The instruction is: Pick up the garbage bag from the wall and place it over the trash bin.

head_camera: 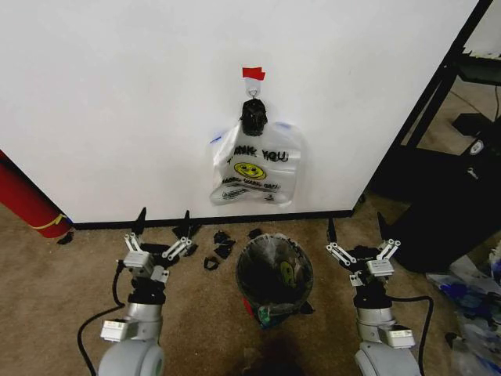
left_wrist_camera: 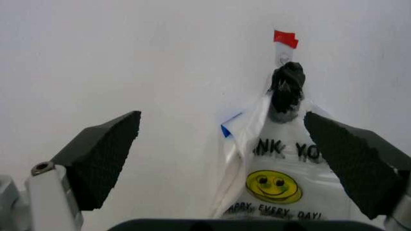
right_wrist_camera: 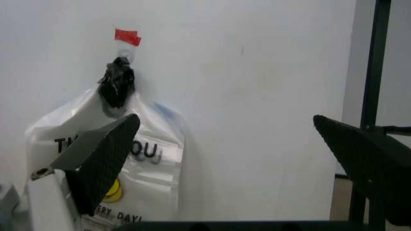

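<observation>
The garbage bag (head_camera: 254,168) (left_wrist_camera: 276,183) (right_wrist_camera: 154,159) hangs flat on the white wall (head_camera: 117,94), thin see-through plastic with black lettering, a yellow smiley and a blue patch at one edge. Its black knotted top (head_camera: 254,116) is on a hook under a piece of red tape (head_camera: 253,74). Below it on the carpet stands the round black mesh trash bin (head_camera: 241,270), with some litter inside. My left gripper (head_camera: 164,223) (left_wrist_camera: 222,120) is open, raised and left of the bin. At the bin's right, my right gripper (head_camera: 356,231) (right_wrist_camera: 224,120) is open too. Both point at the wall, short of the bag.
Black scraps (head_camera: 215,247) lie along the black baseboard between the left gripper and the bin. A red roll (head_camera: 31,207) leans at the far left. A black frame (head_camera: 438,102) and a dark bulk (head_camera: 446,211) stand at the right, with loose plastic (head_camera: 477,305) on the floor.
</observation>
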Motion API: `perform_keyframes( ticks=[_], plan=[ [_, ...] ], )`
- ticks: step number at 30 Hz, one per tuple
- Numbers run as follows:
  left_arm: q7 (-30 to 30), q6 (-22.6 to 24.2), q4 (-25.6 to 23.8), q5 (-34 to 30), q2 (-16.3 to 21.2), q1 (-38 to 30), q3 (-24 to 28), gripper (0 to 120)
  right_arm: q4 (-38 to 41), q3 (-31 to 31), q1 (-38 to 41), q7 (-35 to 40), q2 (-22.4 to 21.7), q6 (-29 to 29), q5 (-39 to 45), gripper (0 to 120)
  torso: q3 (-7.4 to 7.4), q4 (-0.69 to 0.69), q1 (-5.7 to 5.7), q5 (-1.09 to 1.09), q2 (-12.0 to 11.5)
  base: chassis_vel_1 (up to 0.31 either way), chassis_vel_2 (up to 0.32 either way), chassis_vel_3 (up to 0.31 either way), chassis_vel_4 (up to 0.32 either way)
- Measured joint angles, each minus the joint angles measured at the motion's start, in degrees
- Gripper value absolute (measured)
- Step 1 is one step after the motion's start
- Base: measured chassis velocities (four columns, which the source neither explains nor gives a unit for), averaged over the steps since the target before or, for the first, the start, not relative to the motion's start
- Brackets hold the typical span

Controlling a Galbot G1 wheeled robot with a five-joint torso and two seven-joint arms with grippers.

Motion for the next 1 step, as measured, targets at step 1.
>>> perform_keyframes(
  ticks=[1],
  plan=[
    [0.0, 0.13, -0.12, -0.02, -0.13, -0.08, -0.11, 100, -0.07, -0.04, 0.09, 0.0, 0.0, 0.03, 0.09, 100, 0.0, 0.0, 0.0, 0.0, 0.0, 0.0, 0.0, 0.0, 0.0]
  ],
)
